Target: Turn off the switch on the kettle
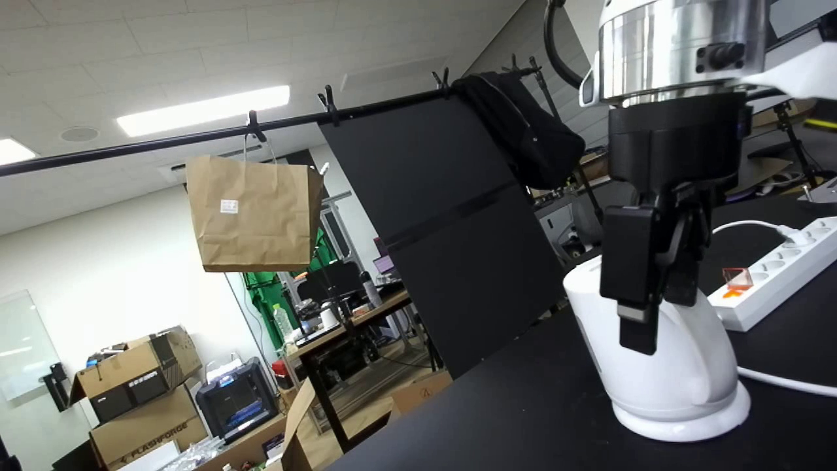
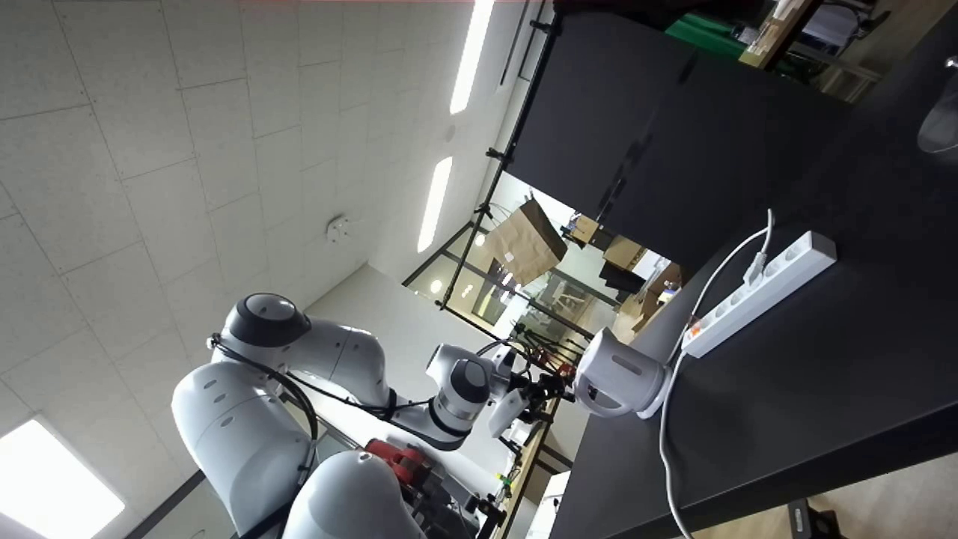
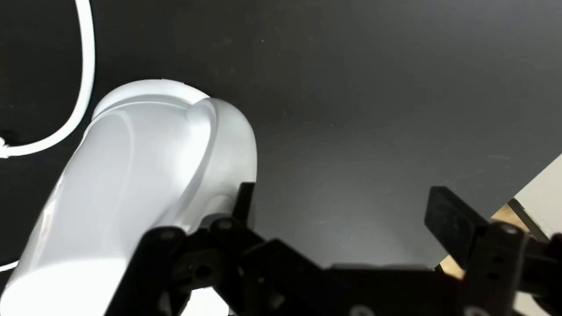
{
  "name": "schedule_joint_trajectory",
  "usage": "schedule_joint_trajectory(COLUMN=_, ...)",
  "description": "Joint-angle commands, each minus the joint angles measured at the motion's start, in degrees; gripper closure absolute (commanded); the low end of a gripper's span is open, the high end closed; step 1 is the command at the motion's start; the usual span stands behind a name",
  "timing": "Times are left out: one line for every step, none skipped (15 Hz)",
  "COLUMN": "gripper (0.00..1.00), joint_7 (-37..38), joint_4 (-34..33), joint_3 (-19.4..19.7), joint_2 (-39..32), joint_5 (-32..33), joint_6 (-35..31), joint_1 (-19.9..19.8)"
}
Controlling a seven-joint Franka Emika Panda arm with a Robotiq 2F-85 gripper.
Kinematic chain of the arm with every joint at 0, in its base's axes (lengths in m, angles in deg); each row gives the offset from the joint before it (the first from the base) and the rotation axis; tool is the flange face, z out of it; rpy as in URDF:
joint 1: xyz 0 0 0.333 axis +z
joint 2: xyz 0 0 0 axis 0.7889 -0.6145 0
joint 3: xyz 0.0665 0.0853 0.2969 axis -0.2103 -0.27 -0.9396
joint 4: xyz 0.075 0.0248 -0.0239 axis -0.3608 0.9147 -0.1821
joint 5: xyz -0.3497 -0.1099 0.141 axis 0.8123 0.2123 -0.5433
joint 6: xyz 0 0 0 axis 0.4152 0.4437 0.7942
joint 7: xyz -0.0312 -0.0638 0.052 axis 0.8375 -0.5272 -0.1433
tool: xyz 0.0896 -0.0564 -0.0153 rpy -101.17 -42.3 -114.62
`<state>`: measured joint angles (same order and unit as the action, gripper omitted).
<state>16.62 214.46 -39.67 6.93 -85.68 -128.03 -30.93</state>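
1. While the gripper (image 3: 344,210) is spread wide, holding nothing, the white electric kettle (image 3: 123,175) stands upright on the black table (image 3: 351,109), leftward in the wrist view.
2. Its handle (image 3: 235,140) lies at one fingertip (image 3: 244,202), touching or not I cannot tell; the coming move probably goes that way.

In an exterior view, the gripper (image 1: 660,314) is partly hiding the kettle (image 1: 685,367) while the view's edge is cropping the power strip (image 1: 783,273).
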Motion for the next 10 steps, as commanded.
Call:
schedule_joint_trajectory(gripper=0.00, joint_7=2.3, joint_4=-0.7, joint_3=3.6, joint_2=-0.7, joint_5=2.2, joint_6=0.9, joint_1=4.0)
schedule_joint_trajectory(gripper=0.00, joint_7=2.3, joint_4=-0.8, joint_3=4.3, joint_2=-0.7, joint_5=2.5, joint_6=0.8, joint_1=4.9)
schedule_joint_trajectory(gripper=0.00, joint_7=2.1, joint_4=-1.0, joint_3=4.8, joint_2=-0.8, joint_5=2.6, joint_6=0.8, joint_1=5.7)
schedule_joint_trajectory(gripper=0.00, joint_7=2.0, joint_4=-1.1, joint_3=5.1, joint_2=-0.8, joint_5=2.5, joint_6=0.8, joint_1=6.4)
schedule_joint_trajectory(gripper=0.00, joint_7=0.9, joint_4=-1.2, joint_3=3.7, joint_2=-0.6, joint_5=1.4, joint_6=0.8, joint_1=5.8)
schedule_joint_trajectory(gripper=0.00, joint_7=-1.0, joint_4=-1.2, joint_3=0.7, joint_2=-0.3, joint_5=-0.4, joint_6=0.7, joint_1=4.0)
schedule_joint_trajectory(gripper=0.00, joint_7=-1.4, joint_4=-1.1, joint_3=-2.2, joint_2=0.4, joint_5=-0.1, joint_6=0.1, joint_1=1.8)
schedule_joint_trajectory(gripper=0.00, joint_7=-1.5, joint_4=-1.1, joint_3=-3.0, joint_2=1.1, joint_5=0.1, joint_6=-0.1, joint_1=1.6)
schedule_joint_trajectory(gripper=0.00, joint_7=-1.6, joint_4=-0.8, joint_3=-2.6, joint_2=2.2, joint_5=-0.1, joint_6=-0.6, joint_1=2.6)
schedule_joint_trajectory(gripper=0.00, joint_7=-1.2, joint_4=-0.4, joint_3=-2.8, joint_2=3.4, joint_5=0.3, joint_6=-0.9, joint_1=2.7)
